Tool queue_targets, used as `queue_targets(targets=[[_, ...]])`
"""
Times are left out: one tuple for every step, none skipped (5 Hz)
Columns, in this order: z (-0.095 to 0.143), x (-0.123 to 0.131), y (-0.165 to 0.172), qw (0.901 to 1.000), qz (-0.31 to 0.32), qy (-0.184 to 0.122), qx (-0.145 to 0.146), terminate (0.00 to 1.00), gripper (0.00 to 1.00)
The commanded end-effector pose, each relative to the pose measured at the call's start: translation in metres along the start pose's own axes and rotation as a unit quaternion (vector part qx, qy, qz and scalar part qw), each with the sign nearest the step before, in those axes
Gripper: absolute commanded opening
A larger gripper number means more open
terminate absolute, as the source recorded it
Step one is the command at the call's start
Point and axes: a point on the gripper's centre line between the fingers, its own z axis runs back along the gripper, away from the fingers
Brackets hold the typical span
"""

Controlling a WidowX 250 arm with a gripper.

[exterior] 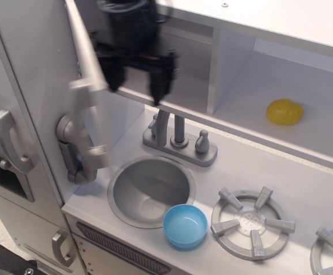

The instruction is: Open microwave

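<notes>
The microwave is the grey compartment at the upper left. Its door is swung far out to the left and shows almost edge-on. The long grey handle is motion-blurred. My black gripper hangs in front of the open compartment, just right of the door's inner face. Its fingers are spread apart with nothing between them. The left finger is next to the door; I cannot tell if it touches. The door's window and buttons are hidden at this angle.
A faucet and round sink lie below the gripper. A blue bowl sits by a burner. A yellow object lies in the shelf niche at right. A toy phone and fridge handle are at left.
</notes>
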Motion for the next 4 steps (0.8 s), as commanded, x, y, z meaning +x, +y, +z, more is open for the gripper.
queue_targets(targets=[[0.040,-0.017,0.025,0.9987,-0.025,-0.045,0.004,0.00,1.00],[0.072,-0.010,-0.003,0.9976,-0.011,-0.048,-0.050,0.00,1.00],[0.102,0.000,-0.014,0.9962,0.010,-0.051,-0.069,0.00,1.00],[0.108,0.011,-0.012,0.9978,0.028,-0.037,-0.047,0.00,1.00]])
